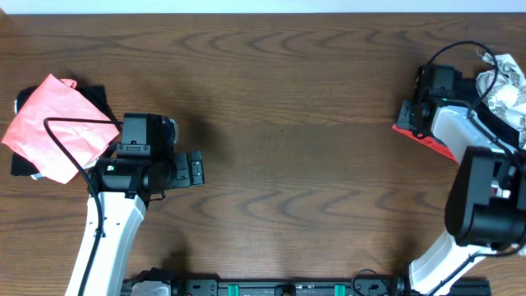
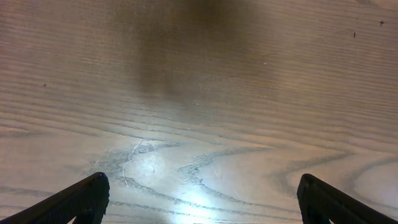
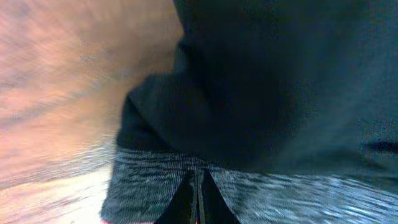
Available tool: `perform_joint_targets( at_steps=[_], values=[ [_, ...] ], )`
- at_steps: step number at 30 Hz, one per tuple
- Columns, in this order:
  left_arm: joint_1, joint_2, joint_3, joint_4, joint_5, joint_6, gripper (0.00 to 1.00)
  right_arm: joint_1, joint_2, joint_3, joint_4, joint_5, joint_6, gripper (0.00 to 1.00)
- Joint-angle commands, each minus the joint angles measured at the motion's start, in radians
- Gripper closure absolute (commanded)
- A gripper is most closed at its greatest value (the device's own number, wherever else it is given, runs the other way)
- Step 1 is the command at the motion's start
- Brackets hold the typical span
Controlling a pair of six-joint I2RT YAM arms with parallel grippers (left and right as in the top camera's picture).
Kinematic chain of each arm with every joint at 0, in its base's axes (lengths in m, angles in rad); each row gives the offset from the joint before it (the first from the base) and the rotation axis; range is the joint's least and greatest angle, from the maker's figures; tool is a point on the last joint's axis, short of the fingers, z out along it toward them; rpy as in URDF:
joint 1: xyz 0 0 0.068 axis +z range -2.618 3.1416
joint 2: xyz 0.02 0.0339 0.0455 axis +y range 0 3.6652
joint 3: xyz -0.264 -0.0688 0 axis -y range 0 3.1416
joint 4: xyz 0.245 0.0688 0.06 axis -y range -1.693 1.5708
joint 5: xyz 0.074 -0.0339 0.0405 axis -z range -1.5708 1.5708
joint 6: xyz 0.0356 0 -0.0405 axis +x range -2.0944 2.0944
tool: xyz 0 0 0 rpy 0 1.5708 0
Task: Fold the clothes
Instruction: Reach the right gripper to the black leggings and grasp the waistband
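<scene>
The black leggings (image 3: 280,81) fill the right wrist view, their grey waistband (image 3: 149,180) lying across the bottom. My right gripper (image 3: 196,198) is shut, its fingers pressed together on the waistband. From overhead, the waistband's coral-red edge (image 1: 423,140) and some of the black fabric show around the right gripper (image 1: 408,122); the arm hides the rest of the leggings. A white leaf-print cloth (image 1: 505,82) lies at the far right. A coral-pink cloth (image 1: 53,123) lies at the far left over a dark garment (image 1: 99,94). My left gripper (image 1: 196,168) (image 2: 202,205) is open over bare wood, right of the pink cloth.
The brown wooden table (image 1: 288,99) spans the view. The left arm's black cable (image 1: 66,140) loops across the pink cloth. The arm bases and a black rail (image 1: 279,288) sit along the near edge.
</scene>
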Motion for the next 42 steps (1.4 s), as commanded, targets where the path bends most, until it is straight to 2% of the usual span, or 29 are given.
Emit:
perform_joint_targets(
  at_steps=[1,5,13,25,31,38,42],
  values=[
    [-0.003,0.002,0.017,-0.004,0.000,-0.005,0.04,-0.003,0.061,0.011,0.003,0.026,-0.014,0.99],
    [-0.003,0.002,0.017,-0.003,0.000,-0.005,0.04,0.001,0.126,0.011,0.000,-0.036,-0.014,0.99],
    [-0.003,0.002,0.017,0.000,0.000,-0.005,0.04,0.062,0.158,0.011,0.034,-0.327,-0.030,0.99],
    [-0.003,0.002,0.016,0.004,-0.001,-0.005,0.03,0.356,0.158,0.011,0.104,-0.433,-0.002,0.99],
    [-0.003,0.002,0.017,0.007,-0.001,-0.005,0.03,0.468,0.157,0.013,0.227,-0.519,0.098,0.99],
    [-0.003,0.002,0.017,0.007,-0.001,-0.005,0.03,0.524,0.155,0.016,0.489,-0.766,0.209,0.99],
    [-0.003,0.002,0.017,0.010,-0.001,-0.005,0.03,0.519,0.145,0.025,0.481,-0.764,0.210,0.99]
  ],
)
